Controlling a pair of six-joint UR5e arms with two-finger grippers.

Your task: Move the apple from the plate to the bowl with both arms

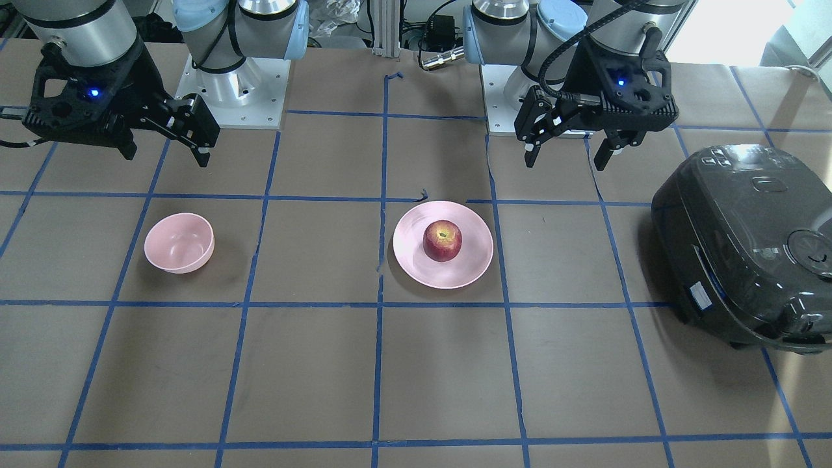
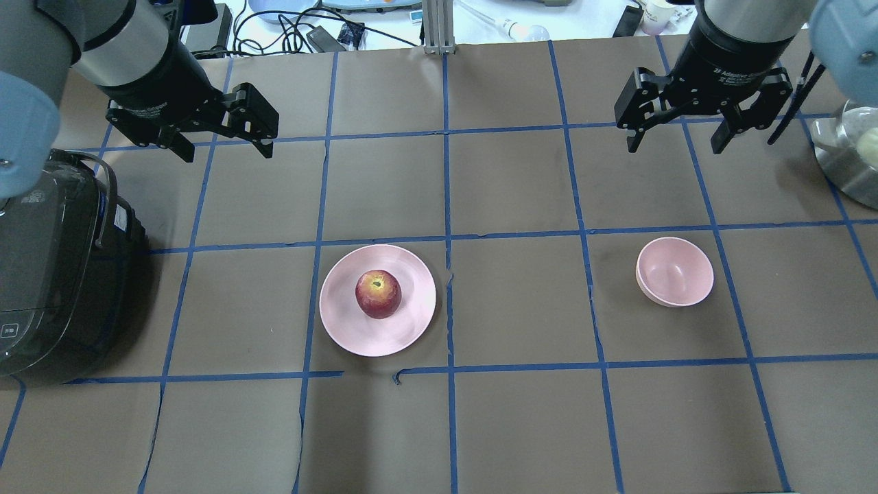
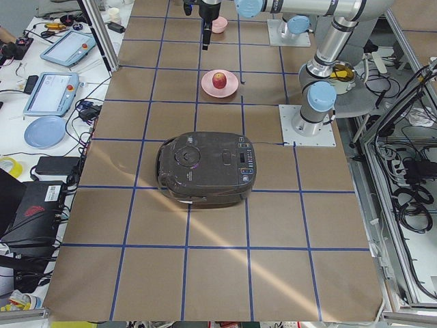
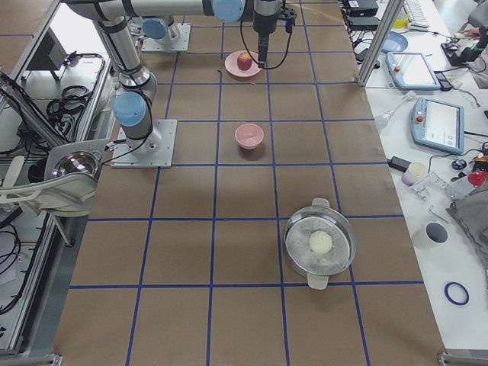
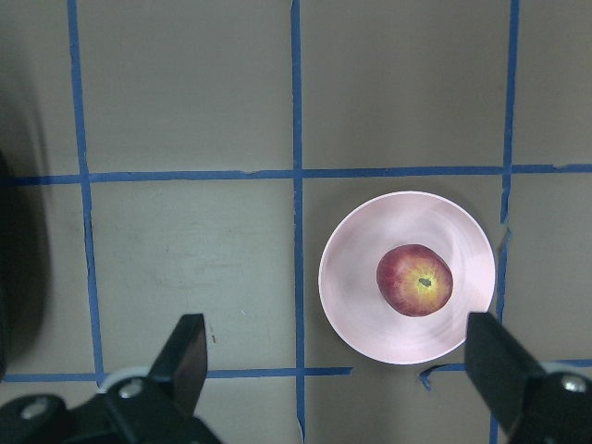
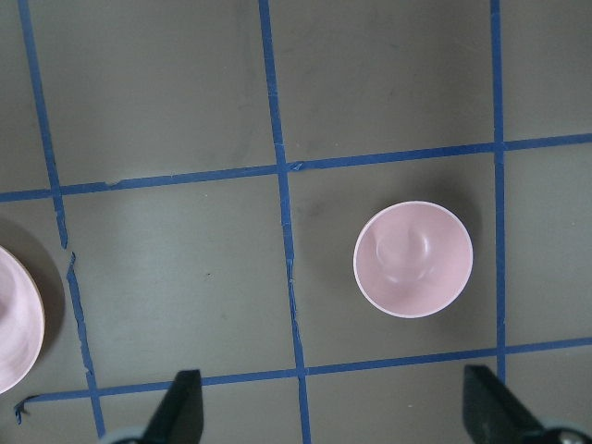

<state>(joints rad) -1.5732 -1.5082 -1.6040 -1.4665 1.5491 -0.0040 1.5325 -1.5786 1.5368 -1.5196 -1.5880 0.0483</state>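
Observation:
The dark-red apple (image 2: pixel 378 293) sits in the middle of the pale-pink plate (image 2: pixel 343 315), near the table's centre. The small pink bowl (image 2: pixel 675 272) stands empty to the plate's right. My left gripper (image 2: pixel 228 154) is open and empty, raised above the table behind and left of the plate. My right gripper (image 2: pixel 674 147) is open and empty, raised behind the bowl. The left wrist view looks down on the apple (image 5: pixel 414 279) and the plate (image 5: pixel 351 296). The right wrist view looks down on the bowl (image 6: pixel 413 259). The front view shows the apple (image 1: pixel 442 240) and the bowl (image 1: pixel 179 242).
A black rice cooker (image 2: pixel 48 274) stands at the table's left end, close to the left arm. A steel pot (image 2: pixel 847 151) with a lid stands at the right end. Blue tape lines grid the brown table cover.

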